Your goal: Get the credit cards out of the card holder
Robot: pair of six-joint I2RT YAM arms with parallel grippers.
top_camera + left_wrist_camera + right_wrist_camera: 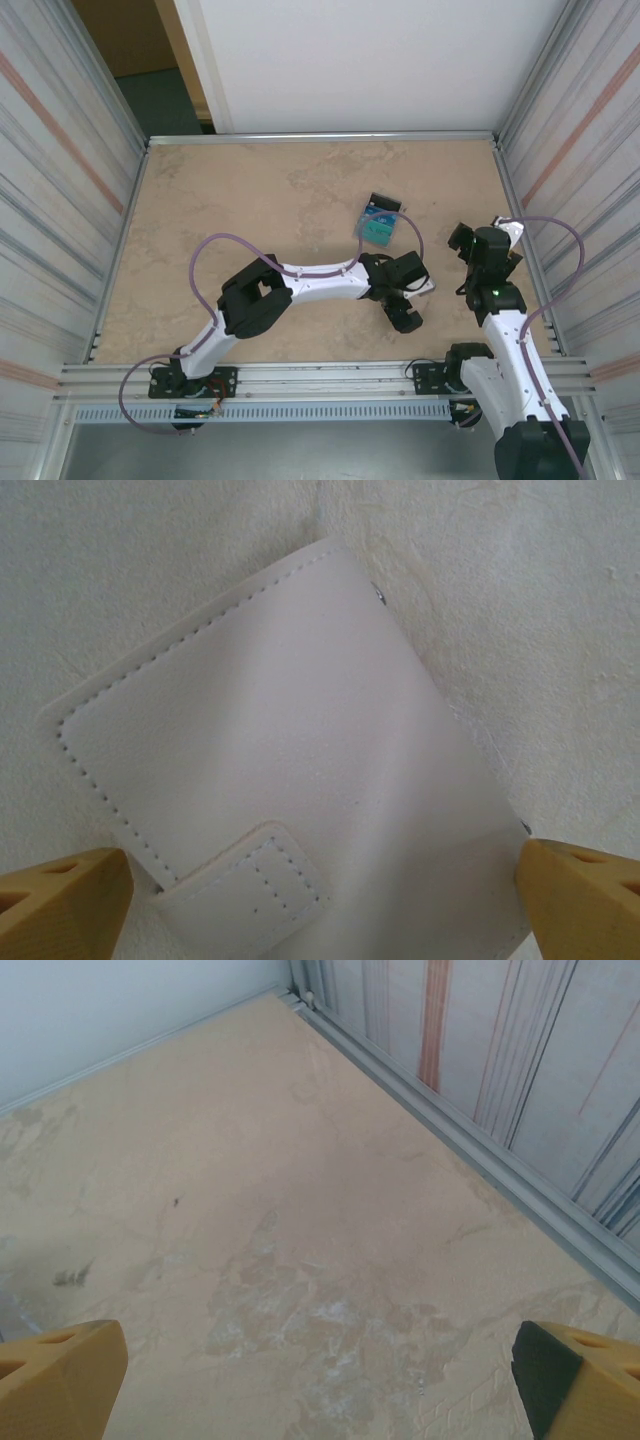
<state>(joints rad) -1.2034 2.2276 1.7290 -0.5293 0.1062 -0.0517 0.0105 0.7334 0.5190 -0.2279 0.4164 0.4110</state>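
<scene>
The table (250, 190) is a beige, marbled slab. A ribbed panel (60, 170) closes the left side, and a white wall (360, 60) closes the far side. Metal rails (320, 137) run along the edges. The left half and the far strip of the table are bare.

The left gripper (320, 890) stands right of centre with its jaws spread wide and gripping nothing. The closed holder (300, 730) lies flat below it, pale face up, with its tab (255, 880) between the fingertips. A plastic box lies on the table just beyond this gripper, teal on top with a dark edge behind.

The right gripper (320, 1380) has its jaws wide apart over bare table beside the right rail (470, 1150) and the right ribbed panel (500, 1040).
</scene>
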